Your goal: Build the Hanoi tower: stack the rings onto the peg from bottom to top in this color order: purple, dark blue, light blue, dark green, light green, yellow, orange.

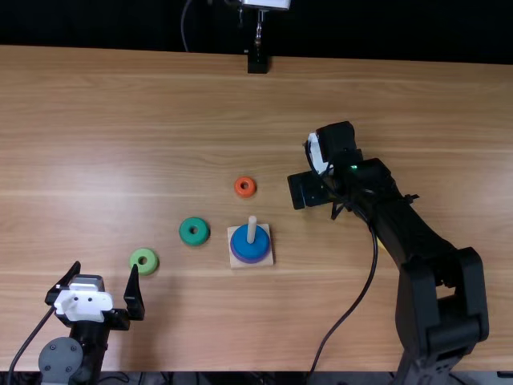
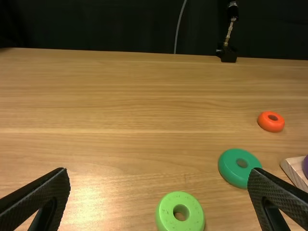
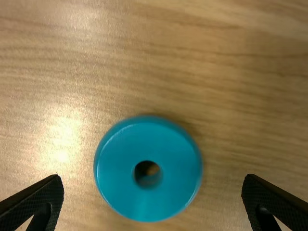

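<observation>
- From where I stand, the left pincer (image 1: 106, 268) is spread wide and empty, with the light green ring (image 1: 144, 261) just ahead and to its right, to be stacked later
- Farther right of that pincer, the dark green ring (image 1: 194, 231) waits its turn too, then the orange ring (image 1: 244, 187), which goes on last of all
- Between the pincers, nearer the right one, is what's done: the purple ring (image 1: 243, 260) at the bottom and the dark blue ring (image 1: 250, 245) over it, in proper order
- The right pincer (image 3: 153, 179) is wide too, holding nothing; the light blue ring (image 3: 148, 202) lies on the table between its fingers, and I'd call it the next one up
- Nearer the table's front edge than that pincer, yellow peeks from under the right arm (image 1: 437, 277): the yellow ring (image 1: 381, 243), I take it, also left to do
- My count, left to right: one light green, one dark green, one orange, one wooden base (image 1: 267, 261) with one peg (image 1: 252, 229), one purple, one dark blue, one light blue, one yellow; seven rings, two stacked, five to go; two pincers
</observation>
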### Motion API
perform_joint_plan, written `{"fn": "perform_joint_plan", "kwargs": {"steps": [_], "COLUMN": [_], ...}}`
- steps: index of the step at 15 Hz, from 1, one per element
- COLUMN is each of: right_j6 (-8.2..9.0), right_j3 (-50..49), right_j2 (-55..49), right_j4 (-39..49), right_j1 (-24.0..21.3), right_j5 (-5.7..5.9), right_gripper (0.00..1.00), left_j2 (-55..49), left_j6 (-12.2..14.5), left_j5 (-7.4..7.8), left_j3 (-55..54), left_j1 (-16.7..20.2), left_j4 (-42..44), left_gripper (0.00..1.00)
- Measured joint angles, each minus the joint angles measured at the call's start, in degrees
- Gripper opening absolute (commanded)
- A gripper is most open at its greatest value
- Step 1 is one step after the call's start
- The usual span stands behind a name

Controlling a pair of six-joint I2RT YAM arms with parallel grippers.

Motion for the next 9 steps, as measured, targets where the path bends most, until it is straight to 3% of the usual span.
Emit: {"fn": "perform_joint_plan", "kwargs": {"steps": [9], "right_j6": [0.09], "right_j3": [3.2], "right_j2": [3.8], "right_j4": [-0.2], "right_j1": [0.4], "right_j5": [0.02], "right_gripper": [1.00], "left_j2": [0.0], "left_j6": [0.0], "left_j5": [-0.02], "left_j3": [0.0], "left_j1": [0.0], "left_j4": [0.0], "left_gripper": [1.00]}}
